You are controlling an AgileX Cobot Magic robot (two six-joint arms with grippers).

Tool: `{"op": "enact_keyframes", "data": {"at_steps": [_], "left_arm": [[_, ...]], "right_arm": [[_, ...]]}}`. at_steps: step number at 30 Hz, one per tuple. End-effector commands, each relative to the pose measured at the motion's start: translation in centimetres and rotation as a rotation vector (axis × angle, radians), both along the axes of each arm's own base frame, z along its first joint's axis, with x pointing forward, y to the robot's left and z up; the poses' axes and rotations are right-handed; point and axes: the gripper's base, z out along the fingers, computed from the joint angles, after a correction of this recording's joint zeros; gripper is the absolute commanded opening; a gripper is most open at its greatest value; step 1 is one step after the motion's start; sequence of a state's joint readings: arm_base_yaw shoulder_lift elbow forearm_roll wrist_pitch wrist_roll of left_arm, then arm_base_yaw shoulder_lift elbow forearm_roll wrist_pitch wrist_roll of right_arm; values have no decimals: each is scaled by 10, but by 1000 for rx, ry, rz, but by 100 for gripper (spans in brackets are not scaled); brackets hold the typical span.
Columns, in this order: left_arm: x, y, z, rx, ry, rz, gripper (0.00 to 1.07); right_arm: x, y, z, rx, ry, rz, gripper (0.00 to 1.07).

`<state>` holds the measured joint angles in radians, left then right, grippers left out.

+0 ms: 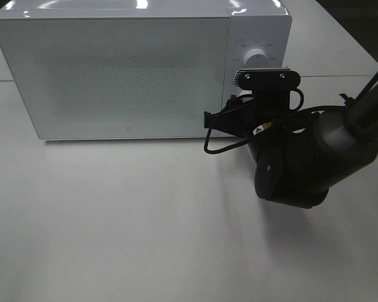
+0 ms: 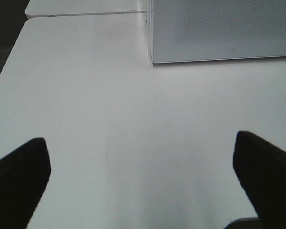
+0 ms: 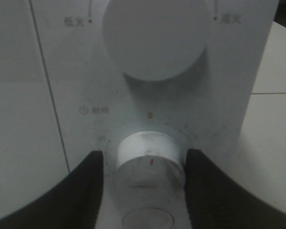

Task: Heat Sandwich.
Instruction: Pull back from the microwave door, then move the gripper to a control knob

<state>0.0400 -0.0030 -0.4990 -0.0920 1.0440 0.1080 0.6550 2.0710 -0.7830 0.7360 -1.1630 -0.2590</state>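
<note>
While the right gripper (image 3: 145,164) faces the control panel of the microwave (image 1: 113,75), its fingers (image 3: 86,191) stand half spread either side of the lower dial (image 3: 150,157), one at the rim and the other just clear. The right arm (image 1: 296,163) reaches in across the table (image 2: 109,95). The left gripper (image 2: 140,181) hovers above the table, fingers spread wide and empty. The microwave door is shut, and the position of the sandwich cannot be determined.

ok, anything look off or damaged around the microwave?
Nothing major. The microwave sits square on the table, closed. Only oddity: the lower knob, straddled by the right gripper, looks smudged, with grey marks on its face. No spill or damage visible.
</note>
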Motion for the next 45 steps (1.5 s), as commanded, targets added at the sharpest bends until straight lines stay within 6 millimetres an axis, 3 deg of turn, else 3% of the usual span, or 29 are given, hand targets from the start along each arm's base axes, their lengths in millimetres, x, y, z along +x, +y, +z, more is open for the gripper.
{"op": "enact_keyframes", "data": {"at_steps": [1, 6, 21, 45], "left_arm": [[-3, 0, 0, -5, -31, 2, 104], [-3, 0, 0, -5, -31, 2, 104], [-3, 0, 0, -5, -31, 2, 104], [-3, 0, 0, -5, -31, 2, 104]], "right_arm": [[2, 2, 3, 4, -25, 10, 31], [2, 2, 4, 3, -34, 8, 12], [2, 2, 5, 73, -45, -9, 14], [2, 7, 6, 1014, -9, -140, 15]]}}
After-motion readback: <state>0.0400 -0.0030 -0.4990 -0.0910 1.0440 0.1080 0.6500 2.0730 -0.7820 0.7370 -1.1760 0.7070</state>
